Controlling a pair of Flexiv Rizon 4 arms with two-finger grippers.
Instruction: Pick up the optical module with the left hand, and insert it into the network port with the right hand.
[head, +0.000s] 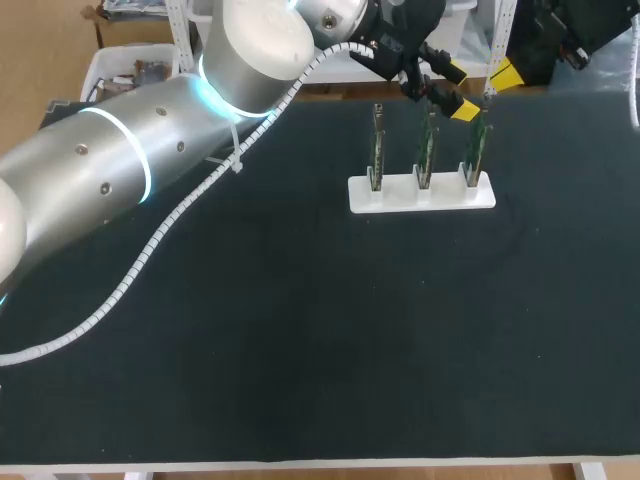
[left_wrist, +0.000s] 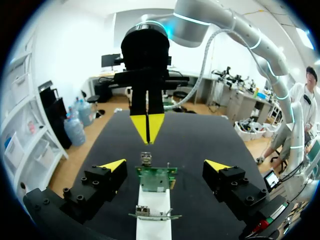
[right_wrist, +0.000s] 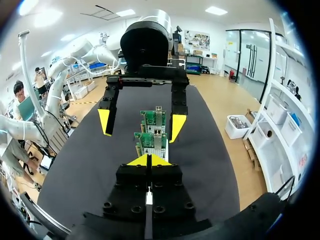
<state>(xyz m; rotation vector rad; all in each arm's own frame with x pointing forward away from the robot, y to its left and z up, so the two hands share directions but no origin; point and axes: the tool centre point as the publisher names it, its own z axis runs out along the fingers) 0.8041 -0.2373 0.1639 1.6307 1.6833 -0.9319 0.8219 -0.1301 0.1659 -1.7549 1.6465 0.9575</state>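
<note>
My left gripper (left_wrist: 165, 165) is wide open, with one finger on each side of a green board (left_wrist: 156, 178), not touching it. My right gripper (right_wrist: 148, 160) is pinched tight and faces the row of boards from its other end. The boards, with their little metal ports (left_wrist: 146, 159), stand up in a white holder (head: 420, 196) on the black table (head: 300, 330).

Tight quarters at the far side of the tabletop (head: 300, 330)! The white rack (head: 422, 195) lines up three upright boards (head: 427, 150) with only narrow gaps between them. The left pincer (left_wrist: 166, 165) stands wide open, its fingers flanking the row, with a free gap on each side. Straight ahead, the right pincer (left_wrist: 147, 127), tips pressed together, blocks the row's far end. The left arm (head: 150, 160) bars the far left corner. There is broad room to pass across the near tabletop.
</note>
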